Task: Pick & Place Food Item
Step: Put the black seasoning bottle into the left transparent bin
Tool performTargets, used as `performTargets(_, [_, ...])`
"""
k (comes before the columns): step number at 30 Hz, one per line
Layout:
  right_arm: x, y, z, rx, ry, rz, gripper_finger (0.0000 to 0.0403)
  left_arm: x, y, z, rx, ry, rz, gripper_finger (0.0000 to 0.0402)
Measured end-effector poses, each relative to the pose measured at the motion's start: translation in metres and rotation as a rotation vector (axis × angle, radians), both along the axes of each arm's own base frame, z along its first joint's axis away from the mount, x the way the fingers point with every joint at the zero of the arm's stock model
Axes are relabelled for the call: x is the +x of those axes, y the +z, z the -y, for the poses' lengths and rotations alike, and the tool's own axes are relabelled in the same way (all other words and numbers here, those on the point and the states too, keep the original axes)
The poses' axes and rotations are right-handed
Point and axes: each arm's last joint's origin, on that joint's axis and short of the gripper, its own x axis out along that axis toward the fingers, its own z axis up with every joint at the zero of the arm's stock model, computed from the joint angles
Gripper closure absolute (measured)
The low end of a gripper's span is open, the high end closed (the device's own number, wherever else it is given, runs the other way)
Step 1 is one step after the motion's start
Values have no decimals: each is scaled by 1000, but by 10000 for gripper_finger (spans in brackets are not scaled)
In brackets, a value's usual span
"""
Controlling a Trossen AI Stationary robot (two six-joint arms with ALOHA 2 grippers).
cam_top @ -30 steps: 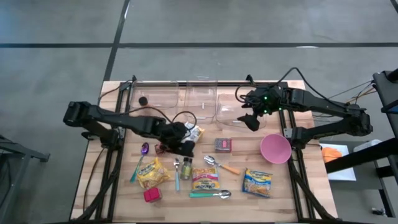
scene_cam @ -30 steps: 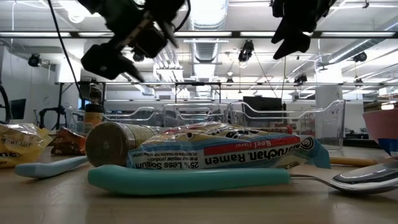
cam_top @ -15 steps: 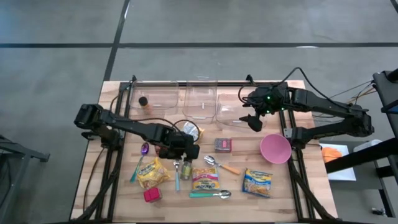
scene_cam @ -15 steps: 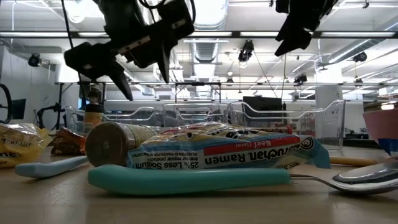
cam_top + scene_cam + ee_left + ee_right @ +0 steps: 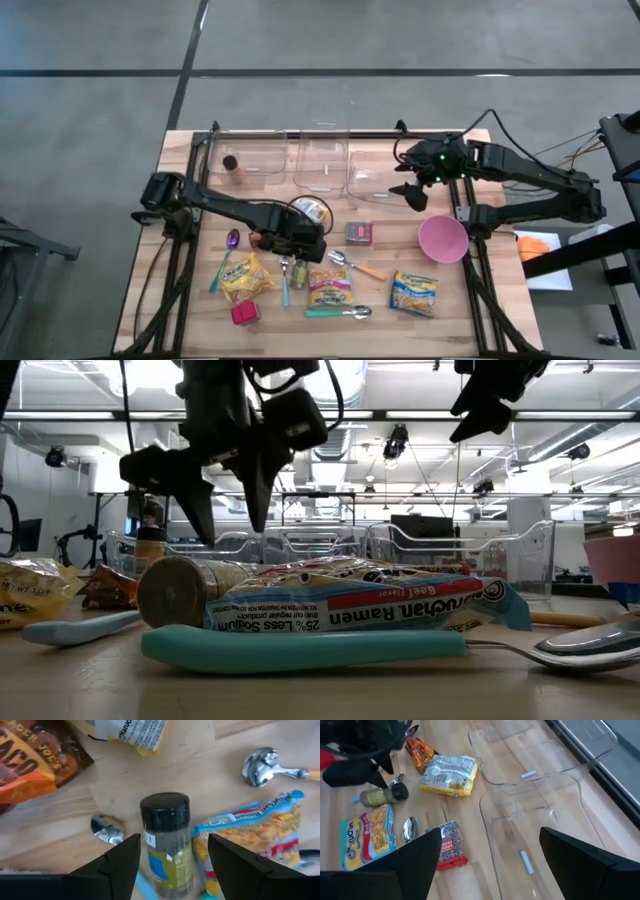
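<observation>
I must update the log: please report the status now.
Left gripper open, hovering above the lying spice jar, not yet gripping. Right gripper open, waiting above the clear bins. Ramen pack and spoon lie close beside the jar.

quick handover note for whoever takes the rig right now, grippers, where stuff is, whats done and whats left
Left gripper: open, empty, hovering above the black-capped spice jar, which lies on its side on the table beside a ramen packet.
Right gripper: open, empty, waiting in the air by the clear bins.
Other items: small bottle inside the left bin; pink bowl, red packet, spoons and other packets spread on the table.
Done: left arm lined up on the jar.
Left: grip the jar, lift, place it; I can't tell the intended destination.
</observation>
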Motion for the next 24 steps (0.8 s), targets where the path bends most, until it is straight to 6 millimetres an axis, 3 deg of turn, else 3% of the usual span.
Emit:
performTargets(6, [-1, -1, 1, -9, -22, -5, 72, 3, -11, 1, 19, -12, -24, 163])
performTargets(16, [-1, -1, 0, 11, -41, -9, 72, 5, -13, 0, 44, -29, 6, 163])
performTargets(24, [-1, -1, 0, 21, -50, -7, 72, 11, -34, 3, 42, -59, -20, 163])
